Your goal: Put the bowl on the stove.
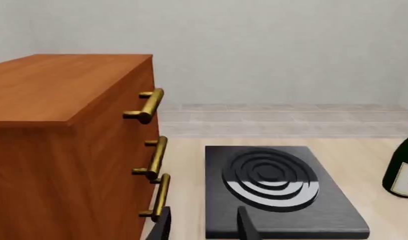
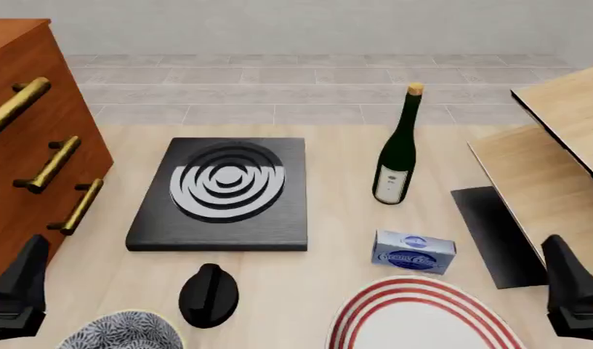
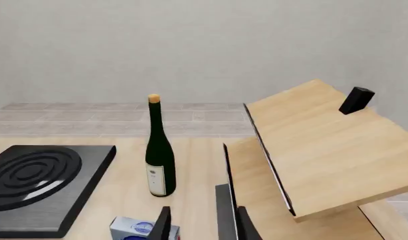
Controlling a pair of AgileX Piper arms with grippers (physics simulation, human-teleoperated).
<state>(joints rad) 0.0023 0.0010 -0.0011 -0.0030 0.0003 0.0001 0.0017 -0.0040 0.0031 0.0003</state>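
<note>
left gripper (image 2: 15, 291) low at the near left table (image 2: 325, 218) edge, fingers apart, holding nothing, right gripper (image 2: 573, 291) same at near right, bowl (image 2: 122, 333) just beside the left one, stove (image 2: 224, 193) further ahead, bare

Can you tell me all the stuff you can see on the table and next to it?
Black square stove slab with grey rings: one, table middle.
Black-and-white floral bowl: one, near edge, left.
White plate with red rings: one, near edge, right.
Small black knob-like lump: one, before the stove.
Dark green wine bottle: one, upright, right of stove.
Small blue box: one, below bottle.
Brown wooden drawer cabinet with brass handles: one, left.
Light wooden shelf: one, right.
Left end effector: black, open.
Right end effector: black, open.
</note>
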